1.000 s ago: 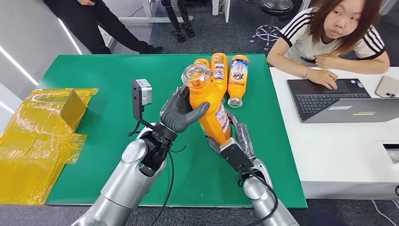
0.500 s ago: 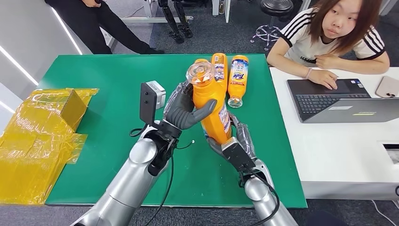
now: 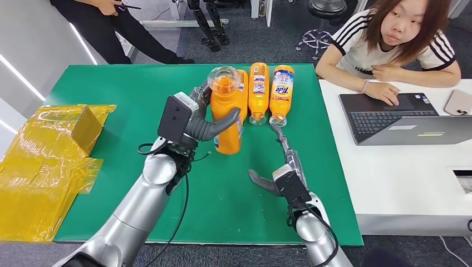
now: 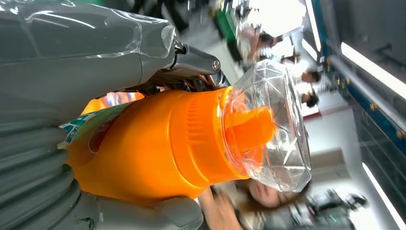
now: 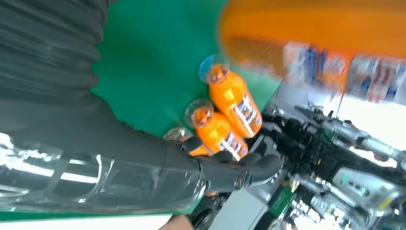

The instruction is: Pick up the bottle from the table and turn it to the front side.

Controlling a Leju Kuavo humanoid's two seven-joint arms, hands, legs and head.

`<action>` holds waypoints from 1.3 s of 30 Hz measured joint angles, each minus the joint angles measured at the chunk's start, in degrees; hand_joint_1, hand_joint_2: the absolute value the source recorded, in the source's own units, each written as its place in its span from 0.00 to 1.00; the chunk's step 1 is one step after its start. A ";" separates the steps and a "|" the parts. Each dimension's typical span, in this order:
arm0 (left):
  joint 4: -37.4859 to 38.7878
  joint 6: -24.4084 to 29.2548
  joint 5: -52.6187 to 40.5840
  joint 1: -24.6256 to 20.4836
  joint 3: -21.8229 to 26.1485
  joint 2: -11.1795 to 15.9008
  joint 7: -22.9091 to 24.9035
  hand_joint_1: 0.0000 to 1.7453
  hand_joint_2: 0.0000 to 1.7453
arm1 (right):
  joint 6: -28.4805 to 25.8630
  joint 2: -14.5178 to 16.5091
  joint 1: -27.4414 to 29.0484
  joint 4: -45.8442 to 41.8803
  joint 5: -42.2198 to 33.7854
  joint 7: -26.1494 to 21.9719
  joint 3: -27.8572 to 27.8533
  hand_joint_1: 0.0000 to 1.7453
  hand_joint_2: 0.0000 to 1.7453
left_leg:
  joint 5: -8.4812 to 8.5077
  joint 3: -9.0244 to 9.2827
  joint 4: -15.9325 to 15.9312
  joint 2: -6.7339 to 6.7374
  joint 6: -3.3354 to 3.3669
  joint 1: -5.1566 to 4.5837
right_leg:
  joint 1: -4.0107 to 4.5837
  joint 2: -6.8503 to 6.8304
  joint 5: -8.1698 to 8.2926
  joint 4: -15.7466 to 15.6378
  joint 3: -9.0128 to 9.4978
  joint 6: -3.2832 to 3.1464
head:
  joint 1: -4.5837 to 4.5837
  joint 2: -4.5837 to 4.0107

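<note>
Bottle [image 3: 226,114] gripped in my left hand [image 3: 201,123], upright, clear cap up, above the green table [image 3: 111,100]. My right hand [image 3: 278,175] spread, holding nothing.

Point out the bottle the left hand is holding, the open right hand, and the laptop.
held bottle [image 3: 227,108]: head view, on its orange body above the thumb.
right hand [image 3: 278,181]: head view, on the palm, fingers spread.
laptop [image 3: 384,118]: head view, on its keyboard.
</note>
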 joint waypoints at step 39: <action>8.31 18.97 -81.18 4.89 5.61 34.61 20.18 1.00 1.00 | -0.85 -4.69 23.03 -29.91 -1.14 -6.19 -15.20 0.00 1.00 | -0.02 0.04 -0.10 0.29 -0.03 0.02 | 0.01 0.27 -0.03 0.05 -0.06 -0.04 | 0.00 0.00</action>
